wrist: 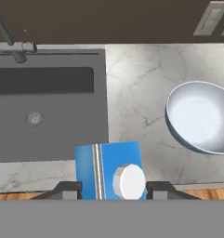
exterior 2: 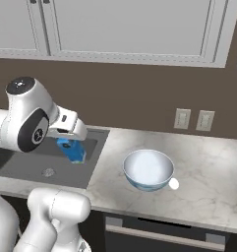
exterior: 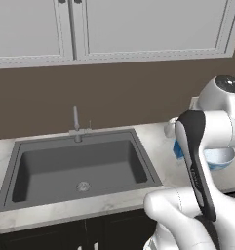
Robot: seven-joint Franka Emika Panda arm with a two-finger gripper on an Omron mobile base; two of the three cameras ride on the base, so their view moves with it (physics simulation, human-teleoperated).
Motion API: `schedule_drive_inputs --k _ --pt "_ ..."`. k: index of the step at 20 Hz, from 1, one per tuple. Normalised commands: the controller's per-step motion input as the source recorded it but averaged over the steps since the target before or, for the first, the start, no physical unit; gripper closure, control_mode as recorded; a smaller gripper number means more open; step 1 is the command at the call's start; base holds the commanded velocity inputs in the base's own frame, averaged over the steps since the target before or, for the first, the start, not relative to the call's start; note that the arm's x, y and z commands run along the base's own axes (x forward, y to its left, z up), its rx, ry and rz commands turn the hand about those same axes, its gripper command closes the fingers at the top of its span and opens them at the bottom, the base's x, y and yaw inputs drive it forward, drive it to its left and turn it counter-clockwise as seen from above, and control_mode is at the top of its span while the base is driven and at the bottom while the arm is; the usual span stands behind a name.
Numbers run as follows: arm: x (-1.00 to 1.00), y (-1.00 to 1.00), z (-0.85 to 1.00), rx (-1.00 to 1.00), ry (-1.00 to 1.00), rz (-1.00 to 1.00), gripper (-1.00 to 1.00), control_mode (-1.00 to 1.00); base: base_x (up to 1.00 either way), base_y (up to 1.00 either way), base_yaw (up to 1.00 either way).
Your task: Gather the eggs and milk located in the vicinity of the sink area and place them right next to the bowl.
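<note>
We had the milk (wrist: 108,169) clamped between the two dark fingers of the gripper (wrist: 112,189) — a small blue carton with a pale stripe down one face and a white round cap, held in the air above the counter's front edge, just at the sink's right-hand rim. From the right base view the carton (exterior 2: 73,150) hung tilted under the white hand, over the sink's right end. The bowl (wrist: 202,117) sat well to the right of the sink (exterior: 77,166) on the counter (exterior 2: 208,167), glossy and pale blue-white inside, with a blue band low on its outside. A tiny white egg (exterior 2: 173,183) lay touching or just beside the bowl's right side — we couldn't tell which. The basin was dark grey with a round drain (wrist: 34,119) and a thin silver tap (exterior: 76,122) at its back edge. The counter was pale marble, with a brown wall, two wall outlets (exterior 2: 193,119) and white cabinets (exterior: 109,27) above.
</note>
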Motion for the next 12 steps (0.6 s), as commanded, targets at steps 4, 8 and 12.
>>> schedule_drive_inputs --k 4,8,12 --pt "0.22 -0.27 -0.20 0.07 0.01 -0.11 1.00 -1.00 0.00 0.00 0.00" --pt "0.23 -0.26 -0.28 0.07 0.04 -0.13 1.00 -1.00 0.00 0.00 0.00" --pt "0.29 -0.21 -0.24 0.06 0.08 -0.13 1.00 -1.00 0.00 0.00 0.00"
